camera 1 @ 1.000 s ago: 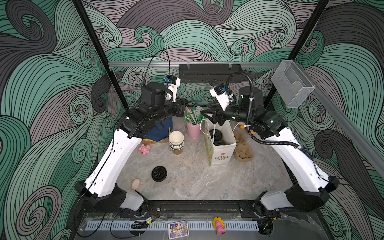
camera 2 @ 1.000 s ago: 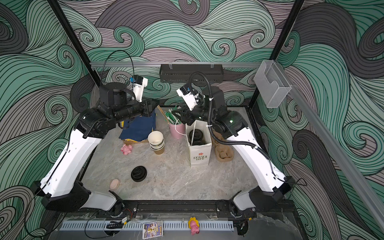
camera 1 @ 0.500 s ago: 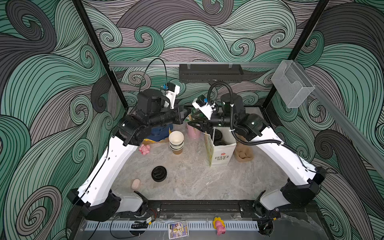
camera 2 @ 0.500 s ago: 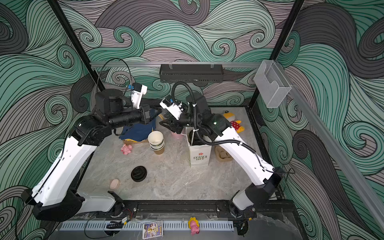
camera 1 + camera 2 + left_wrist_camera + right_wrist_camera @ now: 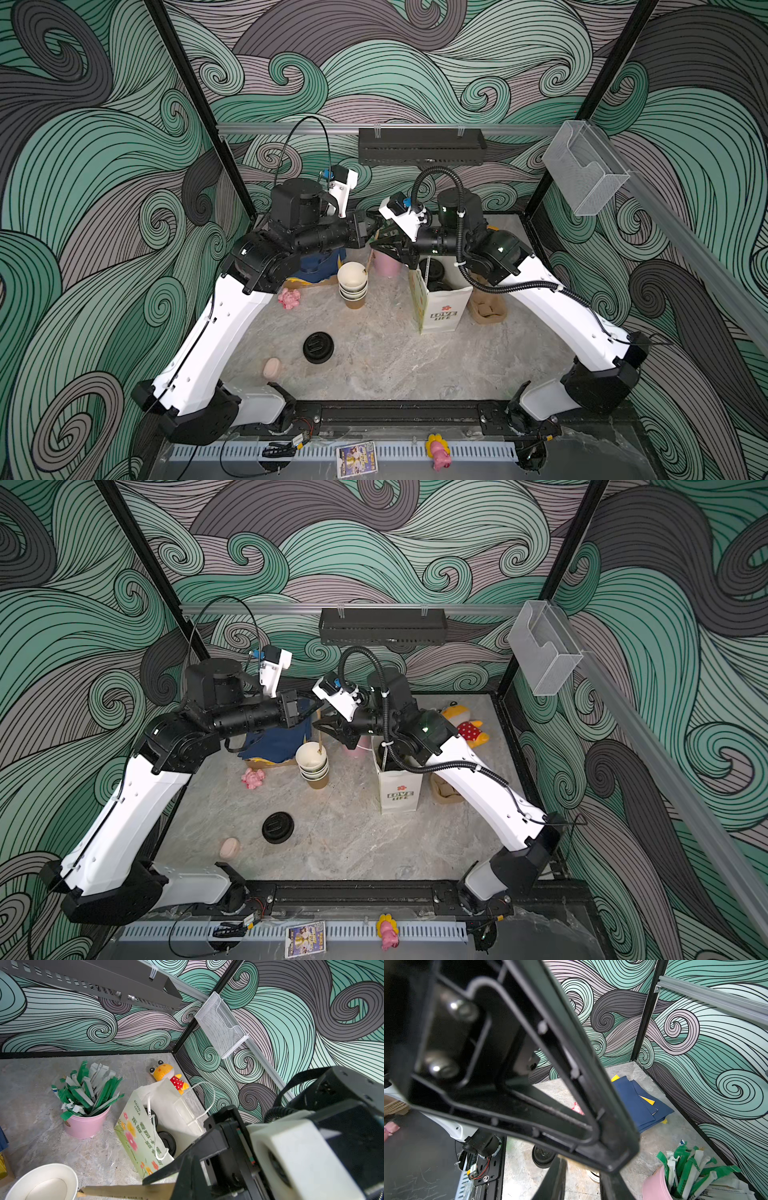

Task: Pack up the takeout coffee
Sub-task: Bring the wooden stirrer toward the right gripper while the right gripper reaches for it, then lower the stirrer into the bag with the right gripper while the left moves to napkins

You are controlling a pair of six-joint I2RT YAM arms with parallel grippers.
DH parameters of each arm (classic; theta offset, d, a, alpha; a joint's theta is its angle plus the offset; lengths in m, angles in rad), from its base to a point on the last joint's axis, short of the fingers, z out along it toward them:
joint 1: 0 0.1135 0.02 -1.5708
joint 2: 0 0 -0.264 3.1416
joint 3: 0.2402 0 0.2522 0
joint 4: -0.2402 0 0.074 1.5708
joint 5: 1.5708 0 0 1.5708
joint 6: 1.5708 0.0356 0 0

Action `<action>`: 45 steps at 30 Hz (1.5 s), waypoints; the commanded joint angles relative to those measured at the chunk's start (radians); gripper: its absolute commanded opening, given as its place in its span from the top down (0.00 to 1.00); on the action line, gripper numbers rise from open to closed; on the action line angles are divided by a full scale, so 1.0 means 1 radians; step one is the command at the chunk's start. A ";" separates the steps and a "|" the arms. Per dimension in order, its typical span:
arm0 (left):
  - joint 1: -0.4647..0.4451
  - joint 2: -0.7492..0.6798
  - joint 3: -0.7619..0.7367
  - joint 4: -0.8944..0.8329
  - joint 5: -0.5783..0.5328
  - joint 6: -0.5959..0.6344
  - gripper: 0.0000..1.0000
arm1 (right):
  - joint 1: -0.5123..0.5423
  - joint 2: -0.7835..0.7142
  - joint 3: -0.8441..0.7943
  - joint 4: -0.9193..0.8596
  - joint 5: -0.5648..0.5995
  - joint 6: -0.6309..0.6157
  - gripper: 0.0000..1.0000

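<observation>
Two olive-green paper cups with round black plastic sip lids (image 5: 168, 1142) stand inside the one white paper carrier bag (image 5: 131, 1118) — only the lids show. The step looks like a handover. The left gripper (image 5: 311, 707) is clamped on one brown paper-wrapped stick (image 5: 124, 1190), and the right gripper (image 5: 330, 734) has its jaws either side of it — gripping or not, I cannot tell. Next it needs a firm hold before release. Nearby are one stack of lidless paper cups (image 5: 352, 282) and one loose black lid (image 5: 318, 347).
</observation>
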 commanded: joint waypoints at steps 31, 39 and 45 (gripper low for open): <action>0.046 -0.109 -0.176 0.111 -0.594 -0.029 0.24 | 0.006 -0.227 0.129 -0.444 0.680 0.397 1.00; 0.071 -0.092 -0.267 0.011 -0.554 -0.108 0.24 | -0.038 -0.094 0.267 -0.727 0.865 0.438 1.00; 0.083 -0.103 -0.297 -0.010 -0.550 -0.124 0.24 | -0.090 0.079 0.346 -0.828 0.727 0.408 1.00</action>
